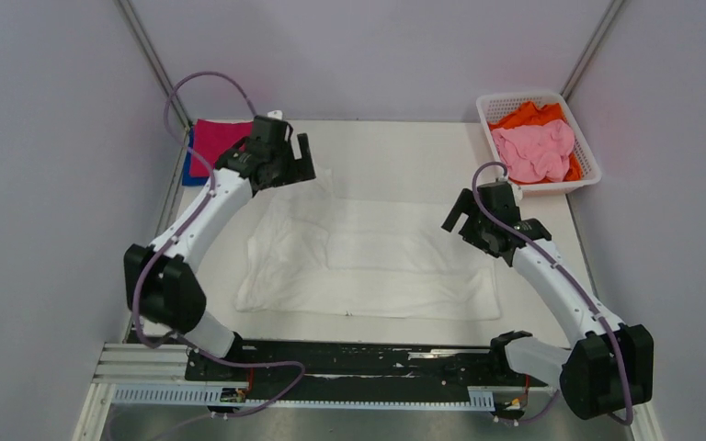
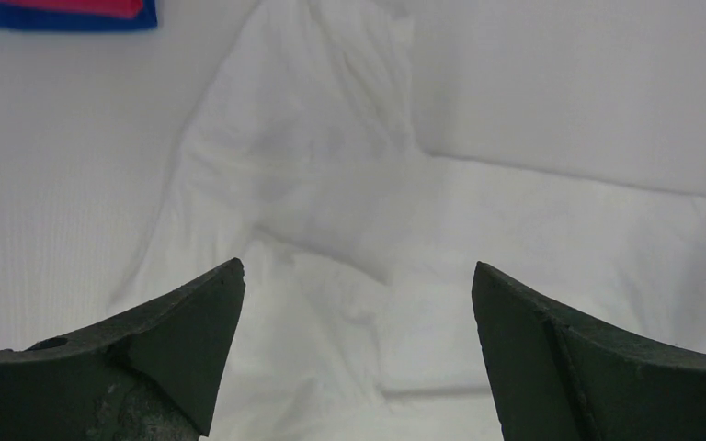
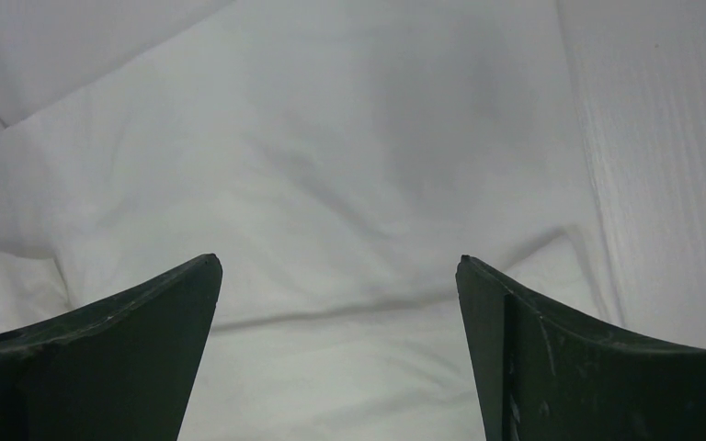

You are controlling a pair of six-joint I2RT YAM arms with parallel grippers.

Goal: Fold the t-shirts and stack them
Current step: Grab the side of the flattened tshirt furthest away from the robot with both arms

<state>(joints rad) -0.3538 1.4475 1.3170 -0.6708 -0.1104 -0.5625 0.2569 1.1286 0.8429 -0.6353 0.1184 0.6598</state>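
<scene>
Top external: you've got white tee (image 1: pixel 368 262) laid out mid-table; magenta tee (image 1: pixel 216 138) on blue tee (image 1: pixel 189 170) far left; pink tee (image 1: pixel 535 150) and orange tee (image 1: pixel 529 115) in basket (image 1: pixel 588 163) far right.
Left wrist: left gripper (image 2: pixel 358 265) jaws wide apart, empty, above white tee.
Right wrist: right gripper (image 3: pixel 338 258) same, over tee's right edge.

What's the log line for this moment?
left end effector: open, empty, over white tee far-left corner | right end effector: open, empty, over its right side | magenta on blue | pink, orange in basket
</scene>
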